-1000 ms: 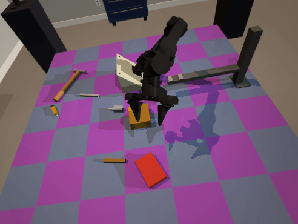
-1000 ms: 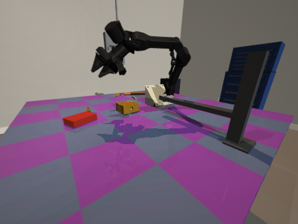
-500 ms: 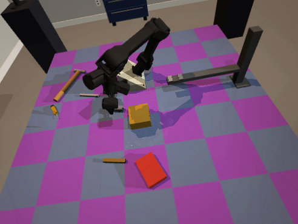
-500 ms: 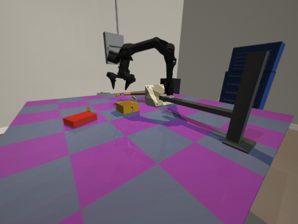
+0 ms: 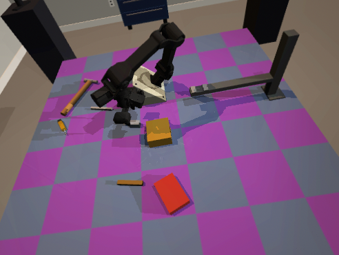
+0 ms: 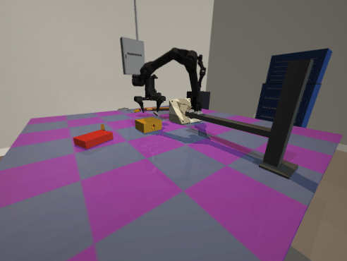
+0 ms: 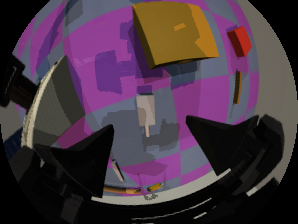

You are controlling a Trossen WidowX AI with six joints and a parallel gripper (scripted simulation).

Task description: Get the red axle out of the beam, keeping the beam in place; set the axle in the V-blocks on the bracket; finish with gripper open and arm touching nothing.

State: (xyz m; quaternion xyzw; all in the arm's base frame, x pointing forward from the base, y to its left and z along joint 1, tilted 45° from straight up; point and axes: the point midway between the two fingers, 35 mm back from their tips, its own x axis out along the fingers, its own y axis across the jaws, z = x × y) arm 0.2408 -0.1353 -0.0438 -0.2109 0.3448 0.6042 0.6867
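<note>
Gripper (image 5: 130, 111) (image 6: 151, 106) (image 7: 150, 123) is being held wide open, pointing down, w/ nothing being gripped. Small grey pc w/ thin stem (image 5: 135, 123) (image 6: 156, 113) (image 7: 146, 109) is being seen betw. the fingertips in wrist view, but isn't being clasped. Just beside the tool, orange block (image 5: 158, 130) (image 6: 144, 125) (image 7: 175, 37), prob. the beam, is being supported by the table (image 5: 213, 179) (image 6: 141, 211) (image 7: 200, 102); in its side hole a small reddish spot (image 6: 153, 126) is being shown, poss. the red axle, too small to be sure.

On the tool's other side, pale rod (image 5: 101, 108) (image 7: 117, 170) is being seen nearby, w/ hammer (image 5: 80, 95) (image 7: 120, 190) and yellow-handled tool (image 5: 62, 126) (image 6: 137, 111) (image 7: 150, 123) farther off. Pale wedge-shaped base (image 5: 158, 98) (image 6: 175, 113) (image 7: 55, 100) is being passed near by the open fingers' side. Well apart, past the block, red slab (image 5: 171, 194) (image 6: 93, 138) (image 7: 240, 41) and thin orange bar (image 5: 130, 182) (image 6: 102, 127) (image 7: 237, 87) are being left untouched. Grey V-blocks (image 5: 199, 88) (image 6: 195, 111) are being carried by dark bracket (image 5: 238, 83) (image 6: 234, 125), beyond the wedge base from the tool; no axle is being cradled there.
</note>
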